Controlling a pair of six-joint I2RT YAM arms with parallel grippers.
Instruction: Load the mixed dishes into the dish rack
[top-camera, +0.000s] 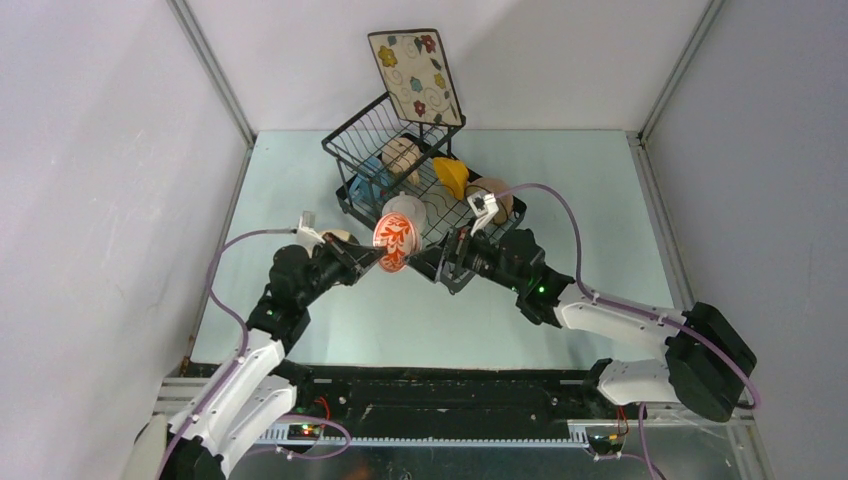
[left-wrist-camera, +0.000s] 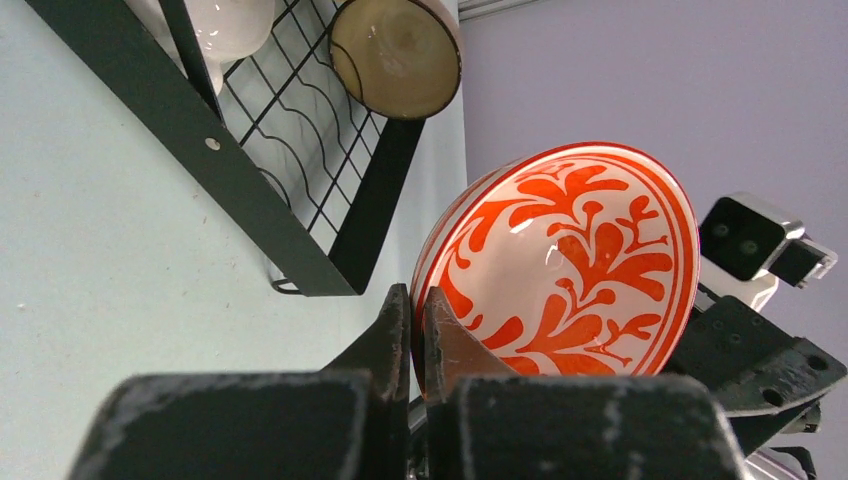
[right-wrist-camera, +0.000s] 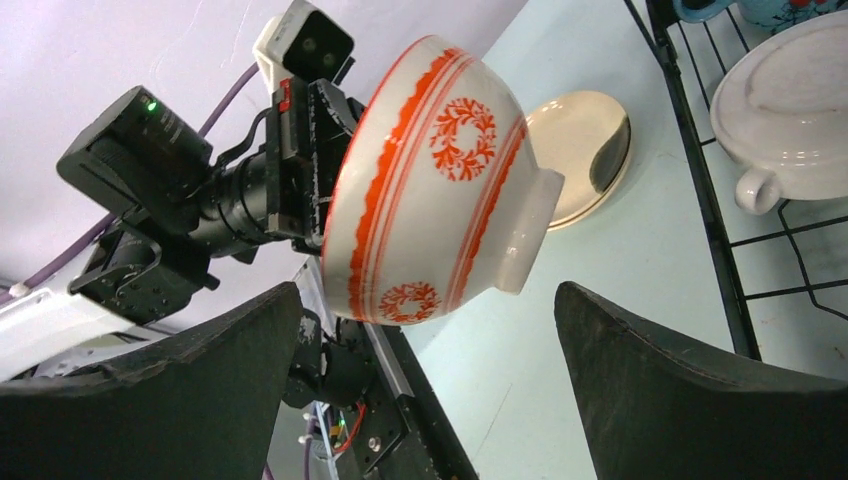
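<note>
Left gripper (left-wrist-camera: 418, 310) is pinched tight on the rim of the red bowl (left-wrist-camera: 570, 265). It holds the bowl up in the air, on its side, just in front of the rack (top-camera: 352, 122). Right gripper (right-wrist-camera: 425, 295) is wide apart, with one finger on each side of the bowl, not touching it. This looks like a pass from one arm to the other. Next, the right fingers need to close on the bowl before the left ones let go.

In the rack sit a square plate (top-camera: 415, 75), a blue mug (top-camera: 368, 170), a beige mug (top-camera: 402, 155), a yellow bowl (top-camera: 452, 175), a tan bowl (top-camera: 493, 195) and a white bowl (right-wrist-camera: 790, 110). A round plate (right-wrist-camera: 580, 150) lies on the table (top-camera: 400, 320), outside the rack.
</note>
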